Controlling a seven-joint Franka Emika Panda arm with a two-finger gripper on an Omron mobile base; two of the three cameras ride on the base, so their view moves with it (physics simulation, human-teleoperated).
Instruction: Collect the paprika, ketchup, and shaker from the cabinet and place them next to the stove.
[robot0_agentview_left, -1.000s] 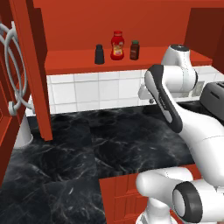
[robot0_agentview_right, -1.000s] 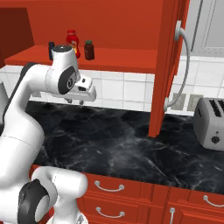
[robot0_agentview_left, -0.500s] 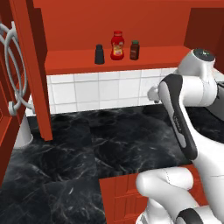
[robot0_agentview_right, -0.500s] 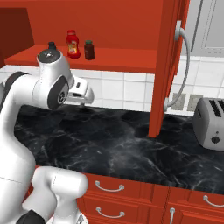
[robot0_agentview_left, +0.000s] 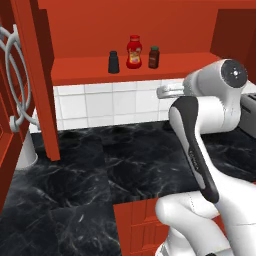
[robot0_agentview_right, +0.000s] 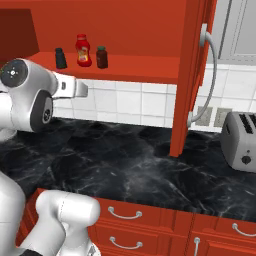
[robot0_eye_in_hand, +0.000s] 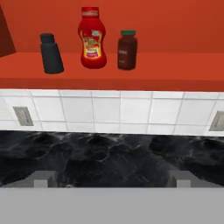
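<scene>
Three items stand in a row on the red cabinet (robot0_agentview_left: 85, 70) shelf. The black shaker (robot0_agentview_left: 114, 62) (robot0_agentview_right: 60, 58) (robot0_eye_in_hand: 51, 54) is leftmost, the red ketchup (robot0_agentview_left: 134, 51) (robot0_agentview_right: 83, 50) (robot0_eye_in_hand: 92, 38) stands in the middle, and the green-lidded paprika (robot0_agentview_left: 154, 57) (robot0_agentview_right: 102, 57) (robot0_eye_in_hand: 127, 50) is on the right. My gripper (robot0_agentview_left: 163, 91) (robot0_agentview_right: 82, 90) (robot0_eye_in_hand: 112, 180) hangs below and in front of the shelf, facing the tiled wall. It is open, its fingertips (robot0_eye_in_hand: 43, 178) wide apart with nothing between them. The stove is out of view.
A black marble counter (robot0_agentview_left: 100, 170) runs under the shelf. Open red cabinet doors with curved handles hang at the left (robot0_agentview_left: 20, 90) and right (robot0_agentview_right: 192, 75). A grey toaster (robot0_agentview_right: 240, 142) sits on the counter at the far right. Wall sockets (robot0_eye_in_hand: 22, 116) are set in the white tiles.
The arm has folded back and the hand has lifted and turned from pointing down at the counter to pointing level at the back wall. The shelf items have not moved.
</scene>
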